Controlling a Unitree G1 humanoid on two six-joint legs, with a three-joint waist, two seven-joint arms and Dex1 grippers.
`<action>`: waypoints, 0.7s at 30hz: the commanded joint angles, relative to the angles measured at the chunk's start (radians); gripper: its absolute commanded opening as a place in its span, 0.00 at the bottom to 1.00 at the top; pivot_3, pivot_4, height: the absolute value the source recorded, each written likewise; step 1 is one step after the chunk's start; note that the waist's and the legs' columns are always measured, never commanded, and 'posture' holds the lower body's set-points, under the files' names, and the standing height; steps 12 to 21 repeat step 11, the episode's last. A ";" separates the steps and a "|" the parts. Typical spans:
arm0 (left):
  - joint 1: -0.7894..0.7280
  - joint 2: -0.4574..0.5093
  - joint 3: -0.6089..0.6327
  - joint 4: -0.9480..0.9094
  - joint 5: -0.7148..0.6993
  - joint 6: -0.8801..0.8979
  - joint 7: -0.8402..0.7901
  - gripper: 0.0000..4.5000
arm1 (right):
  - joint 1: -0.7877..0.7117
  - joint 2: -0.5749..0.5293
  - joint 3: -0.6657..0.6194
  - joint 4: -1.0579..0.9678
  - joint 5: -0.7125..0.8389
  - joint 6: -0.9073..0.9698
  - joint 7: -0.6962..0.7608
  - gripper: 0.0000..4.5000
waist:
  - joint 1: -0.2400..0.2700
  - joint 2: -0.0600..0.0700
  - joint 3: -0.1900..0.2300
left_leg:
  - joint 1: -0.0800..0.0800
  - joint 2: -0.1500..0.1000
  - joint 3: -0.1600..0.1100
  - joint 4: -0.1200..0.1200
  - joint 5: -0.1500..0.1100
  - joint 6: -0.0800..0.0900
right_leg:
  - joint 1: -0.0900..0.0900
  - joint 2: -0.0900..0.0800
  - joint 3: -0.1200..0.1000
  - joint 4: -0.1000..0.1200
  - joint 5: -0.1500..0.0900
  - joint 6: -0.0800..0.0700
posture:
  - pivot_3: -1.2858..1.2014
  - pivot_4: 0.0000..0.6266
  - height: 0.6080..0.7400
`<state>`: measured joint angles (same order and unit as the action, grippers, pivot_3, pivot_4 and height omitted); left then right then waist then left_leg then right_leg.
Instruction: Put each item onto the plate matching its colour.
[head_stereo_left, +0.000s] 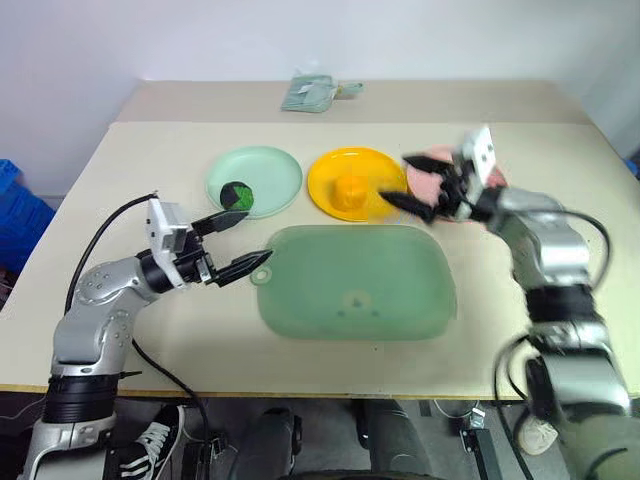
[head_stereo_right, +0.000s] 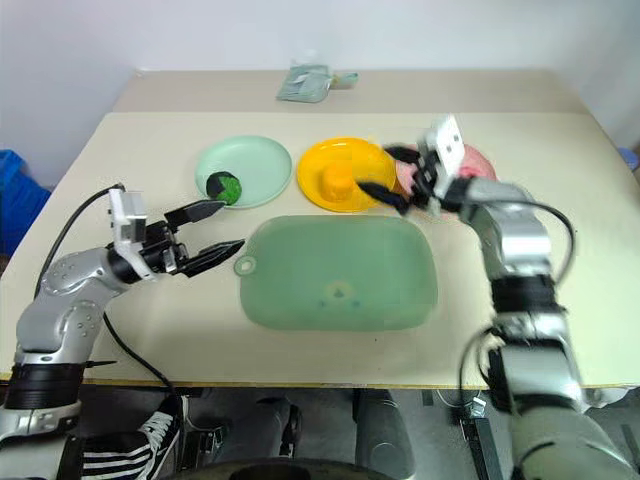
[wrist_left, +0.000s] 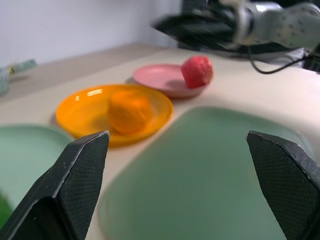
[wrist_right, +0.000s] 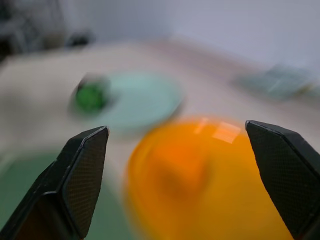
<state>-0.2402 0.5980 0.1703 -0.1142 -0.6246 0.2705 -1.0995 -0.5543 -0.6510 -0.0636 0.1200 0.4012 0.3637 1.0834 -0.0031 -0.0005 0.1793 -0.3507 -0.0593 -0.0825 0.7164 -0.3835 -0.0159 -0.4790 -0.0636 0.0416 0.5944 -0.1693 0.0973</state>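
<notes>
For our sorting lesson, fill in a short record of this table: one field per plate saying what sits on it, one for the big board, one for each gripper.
green plate: dark green ball on it
yellow plate: orange ball on it
pink plate: pink apple on it
green board: bare
left gripper: open, holding nothing, beside the board
right gripper: open, holding nothing, by the pink plate

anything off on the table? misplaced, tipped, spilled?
Nothing stands out. The green ball is on the mint plate, the orange ball on the yellow plate, the pink apple on the pink plate. The green board lies flat, bare.
</notes>
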 joint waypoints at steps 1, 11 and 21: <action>-0.032 0.025 -0.015 0.017 -0.042 0.026 -0.088 1.00 | 0.195 -0.137 -0.042 -0.348 0.168 0.153 0.137 0.99 | 0.000 0.000 0.000 | 0.001 0.000 0.000 0.000 0.000 0.000 | 0.000 0.000 0.000 0.000 0.000 0.000 | 0.52 0.24 1.00; -0.103 -0.031 -0.078 0.141 0.022 -0.051 -0.159 1.00 | 0.399 -0.244 -0.189 -0.592 0.283 0.316 0.005 0.99 | -0.013 -0.001 0.001 | 0.031 0.004 0.004 -0.002 -0.004 0.007 | 0.027 0.006 0.002 -0.003 -0.001 0.001 | 0.52 0.24 1.00; -0.103 -0.031 -0.078 0.141 0.022 -0.051 -0.159 1.00 | 0.399 -0.244 -0.189 -0.592 0.283 0.316 0.005 0.99 | -0.013 -0.001 0.001 | 0.031 0.004 0.004 -0.002 -0.004 0.007 | 0.027 0.006 0.002 -0.003 -0.001 0.001 | 0.52 0.24 1.00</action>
